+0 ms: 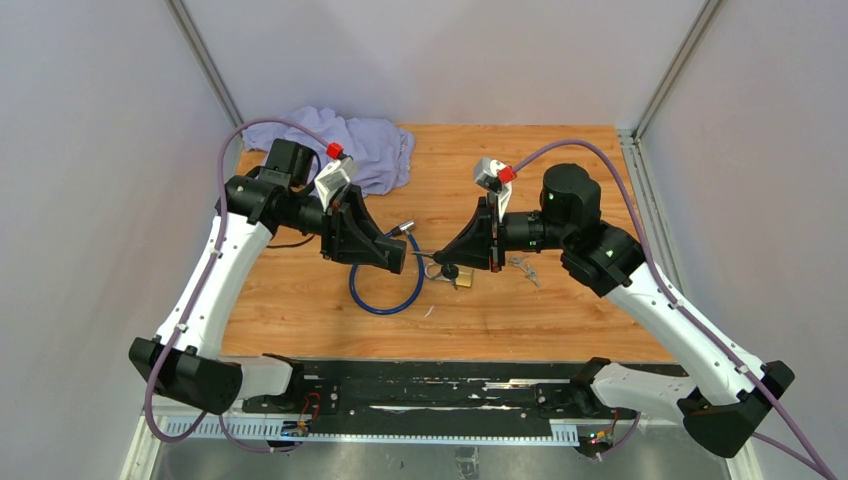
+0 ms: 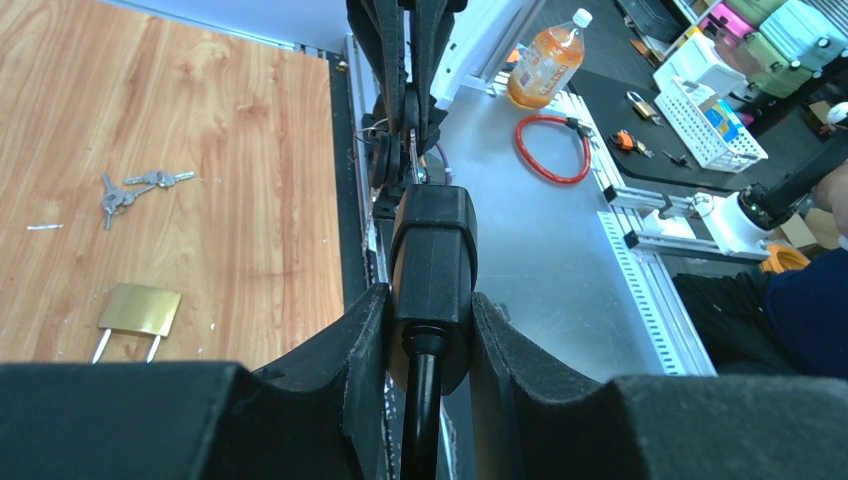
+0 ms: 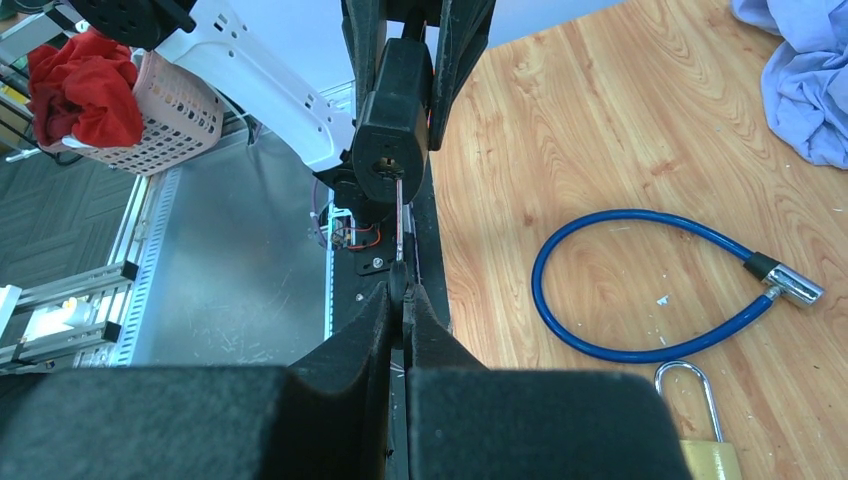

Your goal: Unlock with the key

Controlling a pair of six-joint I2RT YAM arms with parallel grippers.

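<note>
The worktop point(image 1: 560, 320) is boxed in by pale walls at the left, the back and the right. A black rail point(image 1: 440, 395) runs along its near edge. The left arm point(image 1: 215, 270) and the right arm point(image 1: 660, 300) meet over the middle. There is bare wood behind them and off to the right. A lilac cloth point(image 1: 355, 145) is heaped in the back left corner.

The left jaws are pinching the black lock body point(image 2: 432, 255) of the cable lock. A separate blue cable point(image 3: 640, 290) loops over the wood to its own metal lock point(image 3: 795, 288).

The right jaws are pressed together on the key point(image 3: 399, 215). The key's long axis runs across the worktop, and its tip points towards the robot's left. The tip sits at the keyhole face of the lock body, but I cannot tell whether it has gone in.

A brass padlock point(image 2: 140, 310) lies just in front of the meeting point. A loose bunch of keys point(image 2: 130, 190) lies on the right half, apart from the padlock. Off the worktop stands an orange drink bottle point(image 2: 545, 65), its label too small to read.
</note>
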